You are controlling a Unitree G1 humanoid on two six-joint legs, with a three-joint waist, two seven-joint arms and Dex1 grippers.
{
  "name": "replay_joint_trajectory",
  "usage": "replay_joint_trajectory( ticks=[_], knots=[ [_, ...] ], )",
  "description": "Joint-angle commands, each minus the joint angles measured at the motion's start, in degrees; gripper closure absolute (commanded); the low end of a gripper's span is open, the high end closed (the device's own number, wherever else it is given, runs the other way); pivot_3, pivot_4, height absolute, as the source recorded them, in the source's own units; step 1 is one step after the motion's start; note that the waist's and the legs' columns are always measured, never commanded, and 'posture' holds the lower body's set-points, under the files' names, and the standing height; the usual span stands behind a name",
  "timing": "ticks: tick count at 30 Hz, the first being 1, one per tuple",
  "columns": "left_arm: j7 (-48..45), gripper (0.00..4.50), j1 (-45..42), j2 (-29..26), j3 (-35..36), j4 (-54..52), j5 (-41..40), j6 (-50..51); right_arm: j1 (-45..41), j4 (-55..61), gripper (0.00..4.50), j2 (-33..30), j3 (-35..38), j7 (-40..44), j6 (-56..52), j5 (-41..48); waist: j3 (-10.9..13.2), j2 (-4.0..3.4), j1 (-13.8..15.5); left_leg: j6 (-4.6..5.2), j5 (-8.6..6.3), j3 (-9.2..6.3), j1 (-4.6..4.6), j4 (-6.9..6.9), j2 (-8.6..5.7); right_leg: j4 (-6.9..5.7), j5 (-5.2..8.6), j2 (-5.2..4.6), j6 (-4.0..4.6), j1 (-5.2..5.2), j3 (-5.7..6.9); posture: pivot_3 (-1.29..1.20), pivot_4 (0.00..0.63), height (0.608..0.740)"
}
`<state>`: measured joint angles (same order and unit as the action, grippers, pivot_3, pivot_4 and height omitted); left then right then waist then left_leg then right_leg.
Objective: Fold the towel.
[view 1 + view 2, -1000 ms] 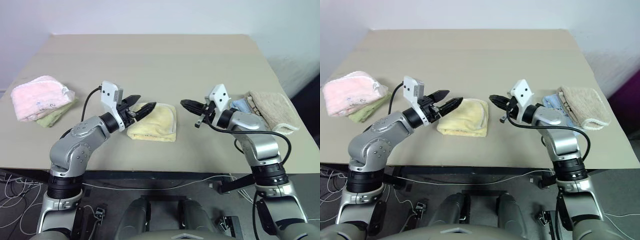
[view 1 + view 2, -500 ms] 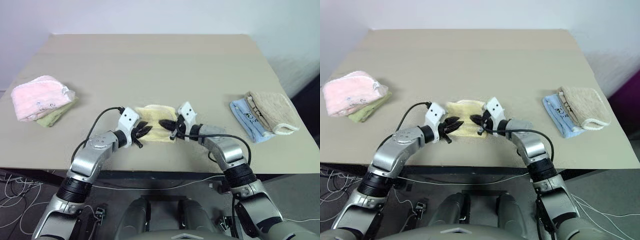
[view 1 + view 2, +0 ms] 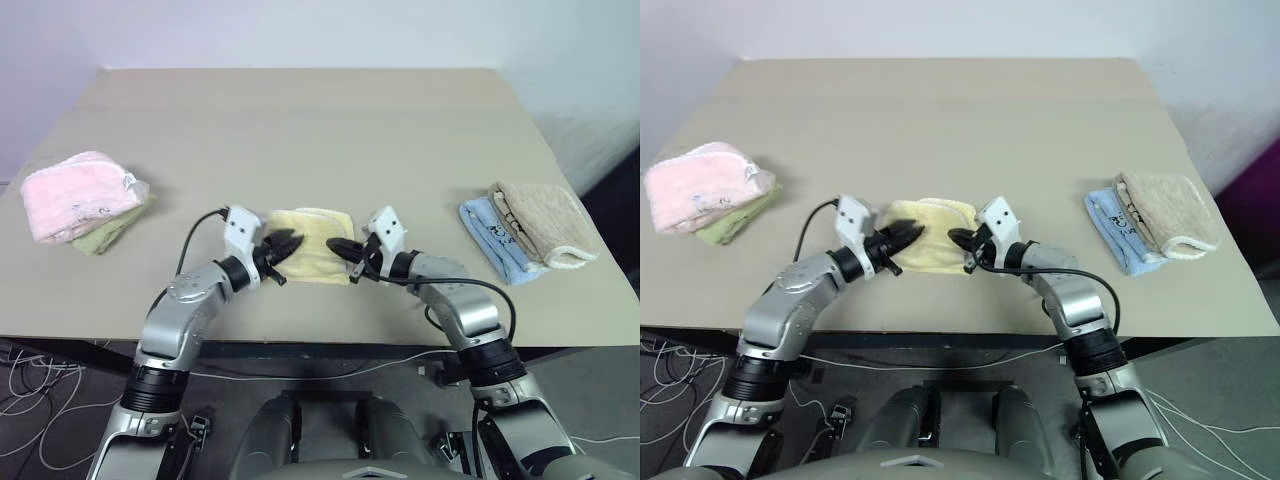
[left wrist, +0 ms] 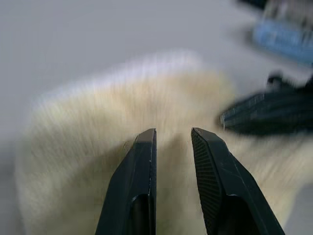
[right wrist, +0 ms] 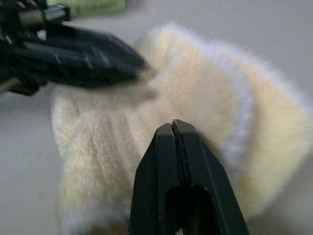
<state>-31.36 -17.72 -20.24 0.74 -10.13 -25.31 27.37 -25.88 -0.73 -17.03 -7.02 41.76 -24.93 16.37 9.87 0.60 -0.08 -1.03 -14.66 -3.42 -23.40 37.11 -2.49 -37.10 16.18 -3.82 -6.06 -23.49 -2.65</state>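
Head views: the pale yellow towel (image 3: 308, 245) is seen folded near the worktop (image 3: 300, 130) front edge, flanked by both end effectors. Left wrist: left end effector (image 4: 172, 137) is slightly parted over the pile, nothing clamped. Right wrist: right end effector (image 5: 172, 126) is fully closed, empty, at the towel.
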Motion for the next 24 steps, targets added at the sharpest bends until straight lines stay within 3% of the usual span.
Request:
replay_joint_trajectory(
  ticks=[1,7,13,24],
  knots=[
    [0.1,3.35,0.8,-3.9,4.7,-2.8,0.4,-0.7,-0.3,7.3,4.13,-1.5,5.8,-0.8,-7.6,6.9,0.0,0.00,-0.4,0.00,0.00,0.00,0.00,-0.01,0.01,0.00,0.00,0.00,0.00,0.00,0.00,0.00,0.150,0.740],
    [-2.3,3.35,5.3,-10.4,6.7,-1.6,4.0,-5.0,-0.8,7.2,2.21,-1.4,14.3,-6.1,-27.4,18.5,0.0,-0.01,-0.7,0.00,0.00,-0.01,0.01,-0.08,0.04,0.02,0.01,0.00,0.02,-0.01,-0.02,0.00,0.150,0.740],
    [-2.8,3.35,7.5,-11.1,7.2,-1.9,4.3,-6.1,-2.0,3.2,0.11,3.8,21.2,-13.0,-41.7,27.3,0.0,-0.02,-0.7,0.01,-0.01,-0.01,0.00,-0.10,0.02,0.04,0.01,-0.11,0.02,-0.01,-0.06,0.00,0.150,0.740],
    [-4.1,3.35,10.0,-9.3,6.9,-4.9,3.0,-5.8,-5.8,-3.1,0.05,9.7,21.9,-20.6,-48.1,28.4,0.0,-0.03,-0.9,0.01,-0.01,0.01,-0.01,-0.13,0.02,0.03,0.01,-0.10,0.02,-0.06,-0.07,0.00,0.150,0.740]
  ],
)
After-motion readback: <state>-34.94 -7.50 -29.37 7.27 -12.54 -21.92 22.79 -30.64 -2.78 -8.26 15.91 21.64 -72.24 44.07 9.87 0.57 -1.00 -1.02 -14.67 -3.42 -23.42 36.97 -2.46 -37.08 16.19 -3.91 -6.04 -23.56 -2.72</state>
